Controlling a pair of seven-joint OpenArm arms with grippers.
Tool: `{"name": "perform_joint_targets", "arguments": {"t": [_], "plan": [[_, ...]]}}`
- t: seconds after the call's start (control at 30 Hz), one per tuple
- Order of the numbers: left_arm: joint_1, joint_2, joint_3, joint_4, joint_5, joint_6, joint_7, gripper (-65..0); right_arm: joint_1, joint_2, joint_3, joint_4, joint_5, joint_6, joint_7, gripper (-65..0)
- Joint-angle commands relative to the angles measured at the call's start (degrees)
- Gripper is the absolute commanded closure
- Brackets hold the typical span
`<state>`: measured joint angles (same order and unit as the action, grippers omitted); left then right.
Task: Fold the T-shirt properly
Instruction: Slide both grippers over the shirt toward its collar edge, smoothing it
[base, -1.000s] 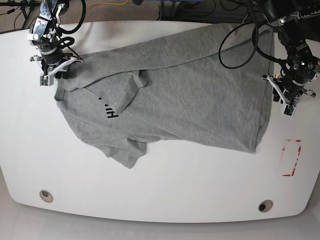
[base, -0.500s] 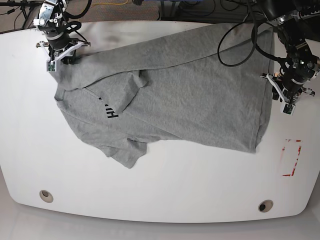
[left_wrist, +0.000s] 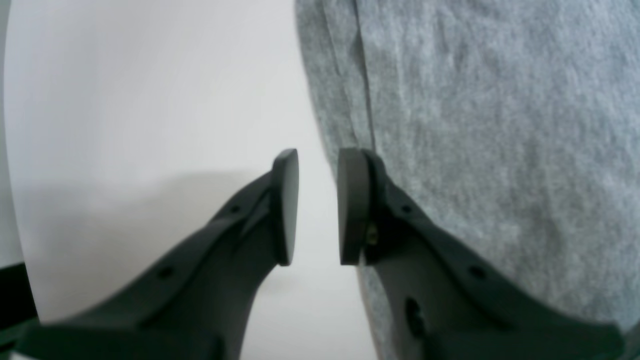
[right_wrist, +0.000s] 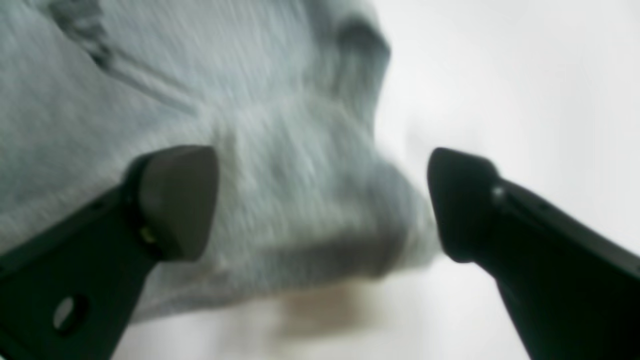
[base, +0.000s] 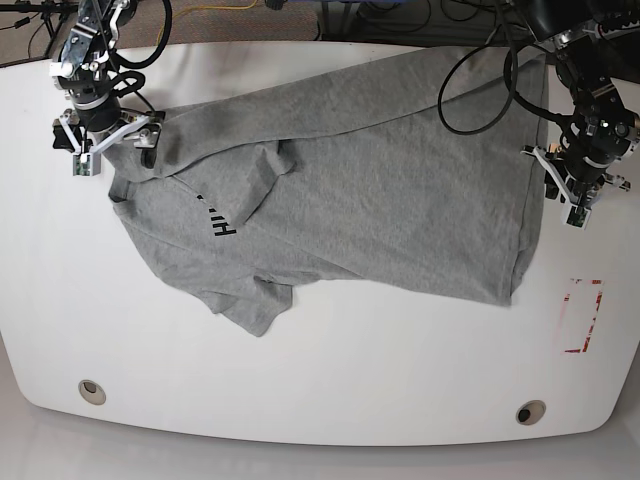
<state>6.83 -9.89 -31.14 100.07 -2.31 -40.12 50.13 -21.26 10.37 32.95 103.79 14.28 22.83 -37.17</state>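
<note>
Base view: grey T-shirt (base: 340, 190) spread, black lettering (base: 218, 222); wrist views: right jaws wide apart, left jaws narrowly apart, empty.

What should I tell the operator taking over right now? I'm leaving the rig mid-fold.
Right claw: jaws wide open over a bunched shoulder corner of the T-shirt, holding nothing.
Left claw: jaws slightly apart at the shirt's hem edge, nothing between them.
The shirt lies spread but crooked on the white table, one sleeve crumpled and flipped over the chest beside the black lettering.
Done: far long side folded in with its sleeve.
Left: neaten the shoulder corner, fold in the near side with its sleeve, then fold up the length.
</note>
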Motion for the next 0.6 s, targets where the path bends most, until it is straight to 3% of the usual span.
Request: {"name": "perform_joint_targets", "arguments": {"t": [0.0, 0.33, 0.43, 0.57], "plan": [[-0.54, -0.70, -0.12, 1.16, -0.38, 0.12, -0.77, -13.1, 1.43, 1.45, 0.68, -1.59, -0.44, -0.28, 0.64, -65.0], [-0.54, -0.70, -0.21, 1.07, -0.38, 0.12, -0.77, -13.1, 4.51, 4.27, 0.59, -8.36, 0.09, -0.19, 0.64, -65.0], [-0.54, -0.70, -0.21, 1.07, -0.38, 0.12, -0.77, -13.1, 4.51, 4.27, 0.59, -8.36, 0.09, -0.19, 0.64, -59.8], [-0.54, -0.70, -0.21, 1.16, -0.38, 0.12, -0.77, -13.1, 4.42, 4.09, 0.59, -8.36, 0.09, -0.19, 0.73, -46.1]]}}
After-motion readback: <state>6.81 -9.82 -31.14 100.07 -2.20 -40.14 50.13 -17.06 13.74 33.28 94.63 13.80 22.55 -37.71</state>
